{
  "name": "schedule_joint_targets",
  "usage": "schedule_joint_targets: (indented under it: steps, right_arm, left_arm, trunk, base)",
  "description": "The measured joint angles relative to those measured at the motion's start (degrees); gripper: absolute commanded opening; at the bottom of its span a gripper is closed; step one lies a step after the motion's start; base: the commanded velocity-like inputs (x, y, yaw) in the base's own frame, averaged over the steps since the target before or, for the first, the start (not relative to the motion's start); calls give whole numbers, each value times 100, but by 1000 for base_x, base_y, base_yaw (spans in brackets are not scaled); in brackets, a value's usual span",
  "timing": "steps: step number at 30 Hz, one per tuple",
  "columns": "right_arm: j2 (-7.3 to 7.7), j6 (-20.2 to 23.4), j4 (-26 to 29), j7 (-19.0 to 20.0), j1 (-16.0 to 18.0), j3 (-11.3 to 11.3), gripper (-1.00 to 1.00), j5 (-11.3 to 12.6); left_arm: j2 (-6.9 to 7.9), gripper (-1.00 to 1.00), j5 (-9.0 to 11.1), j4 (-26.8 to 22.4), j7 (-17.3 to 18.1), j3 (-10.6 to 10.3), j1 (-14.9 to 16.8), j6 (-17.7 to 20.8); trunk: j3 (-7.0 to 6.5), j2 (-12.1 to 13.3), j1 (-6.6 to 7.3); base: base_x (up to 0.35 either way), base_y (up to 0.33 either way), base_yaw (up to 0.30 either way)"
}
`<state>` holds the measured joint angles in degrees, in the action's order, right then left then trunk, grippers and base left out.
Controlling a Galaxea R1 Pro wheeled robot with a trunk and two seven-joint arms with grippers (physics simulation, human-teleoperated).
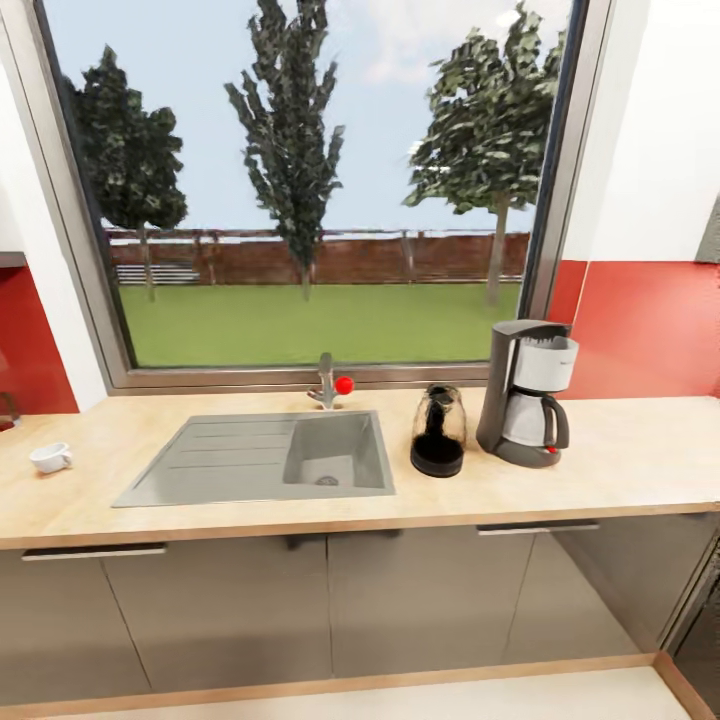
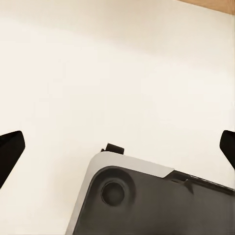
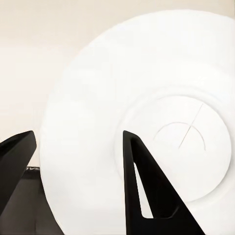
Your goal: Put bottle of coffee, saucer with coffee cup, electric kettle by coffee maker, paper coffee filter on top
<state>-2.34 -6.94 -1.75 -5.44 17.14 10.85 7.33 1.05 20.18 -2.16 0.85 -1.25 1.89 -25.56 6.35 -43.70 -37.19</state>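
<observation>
the right gripper is clamping the white saucer by its rim; the left gripper is hanging wide open, empty; the coffee maker is sitting on the countertop beside the electric kettle; the cup is waiting far left; the thin rim grip risks slipping.

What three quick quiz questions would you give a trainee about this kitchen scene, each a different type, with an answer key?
1. True or false: the coffee cup stands beside the coffee maker.
2. Which object is closest to the coffee maker? A) electric kettle B) coffee cup C) faucet
3. Fill in: the right gripper is closed on the rim of a white ____.

Key
1. False; the cup sits on the countertop on the far side of the sink.
2. A.
3. saucer.
</observation>
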Motion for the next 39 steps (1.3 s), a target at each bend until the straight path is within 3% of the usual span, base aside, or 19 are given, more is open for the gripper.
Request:
schedule_joint_targets:
  steps: [26, 39]
  right_arm:
    - [9, -114, 0, 3, 0, -7, -100, 0]
    - [14, -185, 0, 3, 0, -3, -100, 0]
  left_arm:
    - [-9, 100, -8, 9, 0, 0, 0, 4]
    - [-9, 100, -1, 9, 2, 0, 0, 2]
  trunk:
    - [0, 0, -1]
    - [0, 0, 0]
  base:
    - [-138, -291, 0]
    - [-30, -289, -2]
